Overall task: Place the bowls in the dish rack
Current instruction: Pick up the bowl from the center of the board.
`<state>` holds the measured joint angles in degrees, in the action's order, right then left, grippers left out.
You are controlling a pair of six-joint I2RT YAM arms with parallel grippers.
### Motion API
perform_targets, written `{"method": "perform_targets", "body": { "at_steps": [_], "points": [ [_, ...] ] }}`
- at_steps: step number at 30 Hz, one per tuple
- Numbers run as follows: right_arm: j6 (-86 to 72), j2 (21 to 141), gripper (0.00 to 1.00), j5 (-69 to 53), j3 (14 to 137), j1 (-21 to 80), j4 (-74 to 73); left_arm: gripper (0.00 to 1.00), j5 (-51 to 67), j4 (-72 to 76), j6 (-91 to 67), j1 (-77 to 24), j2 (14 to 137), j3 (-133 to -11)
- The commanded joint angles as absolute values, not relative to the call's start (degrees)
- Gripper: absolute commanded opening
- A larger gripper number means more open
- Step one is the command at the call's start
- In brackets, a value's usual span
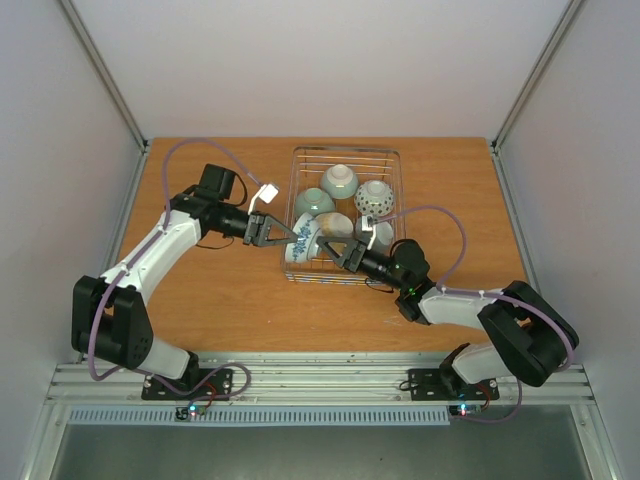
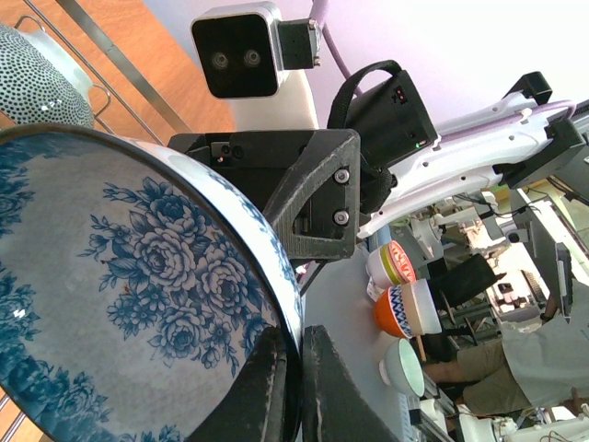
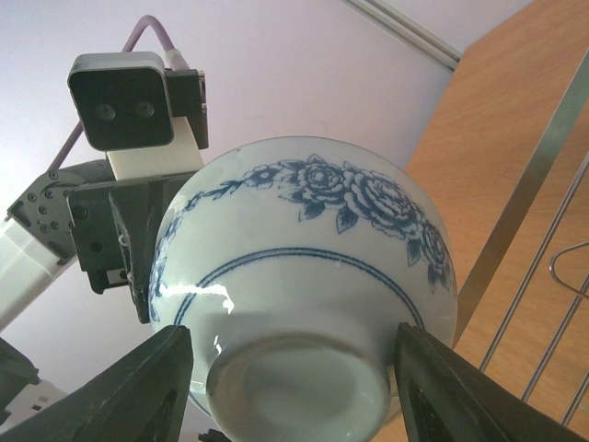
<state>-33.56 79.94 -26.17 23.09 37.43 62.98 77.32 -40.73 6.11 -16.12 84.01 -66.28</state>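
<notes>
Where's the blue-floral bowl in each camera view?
Top external: blue-floral bowl at the near-left corner of the dish rack.
Left wrist: bowl fills the lower left.
Right wrist: bowl at centre, foot toward the camera.
Shared landmark: dish rack wires, top left in left wrist, right edge in right wrist.

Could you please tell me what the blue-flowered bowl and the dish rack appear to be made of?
The blue-flowered bowl looks like glazed ceramic: glossy white, with bright highlights. The dish rack seems thin metal wire, silvery and see-through.
</notes>
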Motion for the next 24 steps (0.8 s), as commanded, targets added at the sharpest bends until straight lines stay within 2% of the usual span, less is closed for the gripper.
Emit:
{"method": "perform_targets", "body": {
  "at_steps": [1, 12, 24],
  "points": [
    [-32.6, 80.1, 0.60, -26.9, 24.7, 37.2, 63.0, 0.00, 80.3, -40.7, 7.8, -16.3, 83.4, -67.2],
    [-35.3, 83.6, 0.59, -28.2, 24.3, 37.2, 68.0, 0.00, 79.6, -41.1, 8.3, -16.2, 83.4, -67.3],
    [-37.5, 85.3, 0.64, -29.7, 24.1, 37.4, 72.5, 0.00, 78.6, -41.2, 8.8, -16.2, 83.3, -67.1]
  ]
}}
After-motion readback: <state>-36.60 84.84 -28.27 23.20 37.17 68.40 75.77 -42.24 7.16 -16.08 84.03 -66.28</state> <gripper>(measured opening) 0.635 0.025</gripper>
